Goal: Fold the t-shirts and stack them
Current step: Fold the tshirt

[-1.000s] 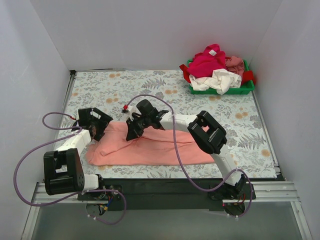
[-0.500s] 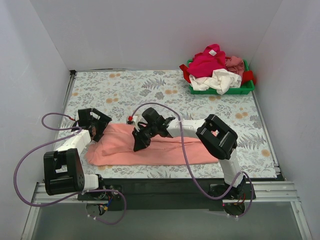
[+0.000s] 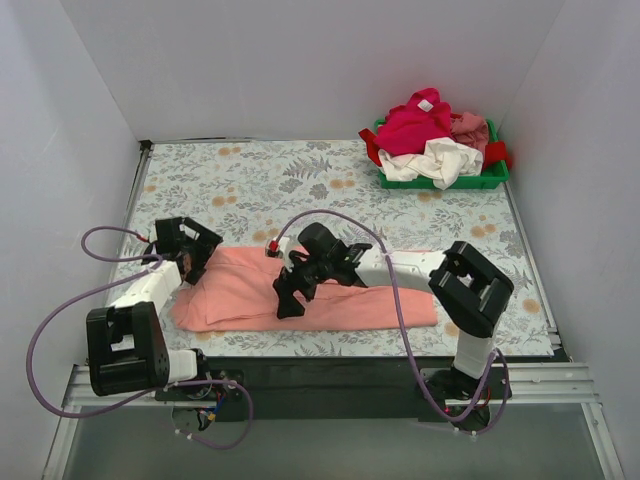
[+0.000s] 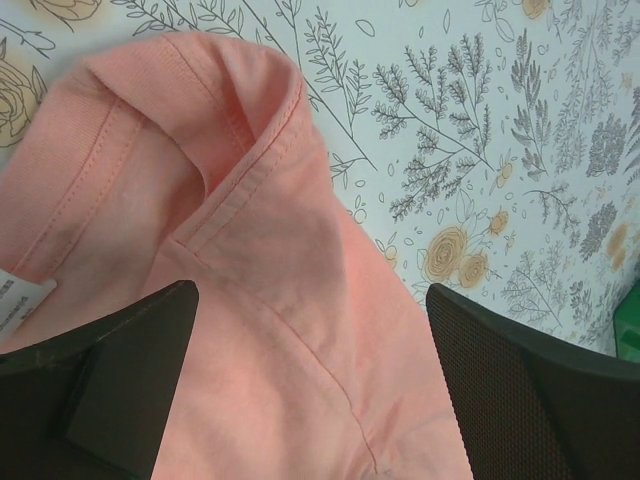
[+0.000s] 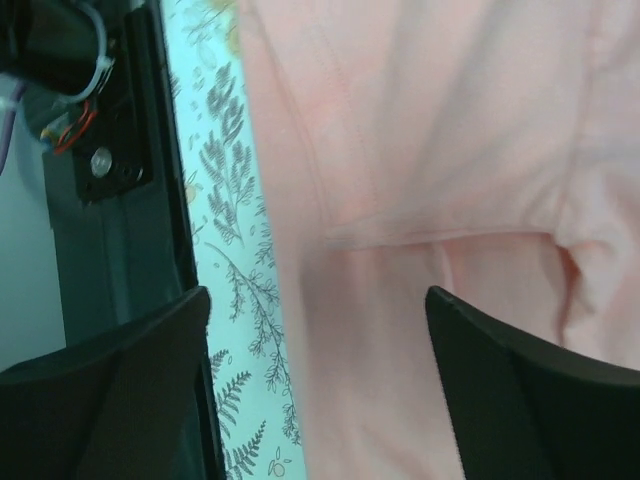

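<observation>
A salmon-pink t-shirt (image 3: 330, 295) lies folded into a long band across the near part of the table. My left gripper (image 3: 193, 258) hovers open over its left end. In the left wrist view the collar (image 4: 235, 150) and a shoulder seam lie between the spread fingers (image 4: 110, 385), which hold nothing. My right gripper (image 3: 288, 298) is open just above the band's middle, near its front edge. The right wrist view has pink cloth (image 5: 420, 170) between wide-apart fingers (image 5: 540, 390). More t-shirts, magenta (image 3: 415, 120), white (image 3: 437, 160) and dusty pink (image 3: 470, 126), are heaped at the back right.
The heap sits in a green tray (image 3: 492, 178) in the far right corner. A black rail (image 5: 125, 170) runs along the table's near edge, close beside my right gripper. White walls enclose the flowered table (image 3: 260, 180) on three sides.
My right gripper has opened and let go of the salmon-pink shirt. It has moved right and toward the near edge as the arm drew back. The left gripper has stayed put and open.
</observation>
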`<state>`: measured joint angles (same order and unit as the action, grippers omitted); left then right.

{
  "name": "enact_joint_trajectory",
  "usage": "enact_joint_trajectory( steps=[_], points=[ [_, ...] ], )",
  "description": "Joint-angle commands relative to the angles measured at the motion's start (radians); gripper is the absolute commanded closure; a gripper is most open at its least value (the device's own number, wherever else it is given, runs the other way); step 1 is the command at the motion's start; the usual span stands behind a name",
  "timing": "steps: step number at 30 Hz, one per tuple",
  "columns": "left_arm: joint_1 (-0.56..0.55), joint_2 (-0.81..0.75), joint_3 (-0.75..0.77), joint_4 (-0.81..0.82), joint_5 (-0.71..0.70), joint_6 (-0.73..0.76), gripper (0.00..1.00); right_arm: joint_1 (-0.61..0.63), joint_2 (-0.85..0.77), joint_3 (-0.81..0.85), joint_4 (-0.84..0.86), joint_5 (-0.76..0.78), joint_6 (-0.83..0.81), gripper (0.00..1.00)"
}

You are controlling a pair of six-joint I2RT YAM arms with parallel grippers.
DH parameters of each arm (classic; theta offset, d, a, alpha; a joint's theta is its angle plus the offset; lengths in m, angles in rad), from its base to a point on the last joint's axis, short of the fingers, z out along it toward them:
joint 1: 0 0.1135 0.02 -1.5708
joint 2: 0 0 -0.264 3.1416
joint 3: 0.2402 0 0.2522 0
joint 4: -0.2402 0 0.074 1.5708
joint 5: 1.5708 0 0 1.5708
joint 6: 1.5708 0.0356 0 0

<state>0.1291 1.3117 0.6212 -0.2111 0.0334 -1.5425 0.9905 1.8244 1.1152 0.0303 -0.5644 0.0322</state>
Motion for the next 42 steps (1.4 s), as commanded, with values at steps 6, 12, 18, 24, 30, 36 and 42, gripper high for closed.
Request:
enact_joint_trajectory(
  steps=[6,12,18,24,30,36,42],
  points=[
    [0.004,-0.188,0.034,-0.071,-0.003,-0.056,0.02,-0.188,-0.213,-0.115,-0.029,0.337,0.241,0.02],
    [-0.038,-0.246,-0.023,-0.042,0.181,-0.105,0.02,-0.464,-0.394,-0.368,-0.029,0.327,0.368,0.02],
    [-0.249,-0.207,-0.107,-0.03,0.111,-0.143,0.02,-0.582,-0.386,-0.446,-0.029,0.266,0.365,0.02],
    [-0.249,0.035,-0.037,0.004,0.053,-0.134,0.02,-0.582,-0.359,-0.474,-0.058,0.216,0.347,0.02],
    [-0.25,0.424,0.24,0.062,0.085,-0.103,0.02,-0.581,-0.393,-0.508,-0.093,0.227,0.327,0.02],
    [-0.334,0.876,0.737,-0.049,0.143,-0.01,0.02,-0.528,-0.435,-0.595,-0.095,0.169,0.321,0.02],
    [-0.396,1.273,1.504,-0.334,0.197,0.038,0.02,-0.287,-0.438,-0.597,-0.09,0.118,0.33,0.02]
  ],
)
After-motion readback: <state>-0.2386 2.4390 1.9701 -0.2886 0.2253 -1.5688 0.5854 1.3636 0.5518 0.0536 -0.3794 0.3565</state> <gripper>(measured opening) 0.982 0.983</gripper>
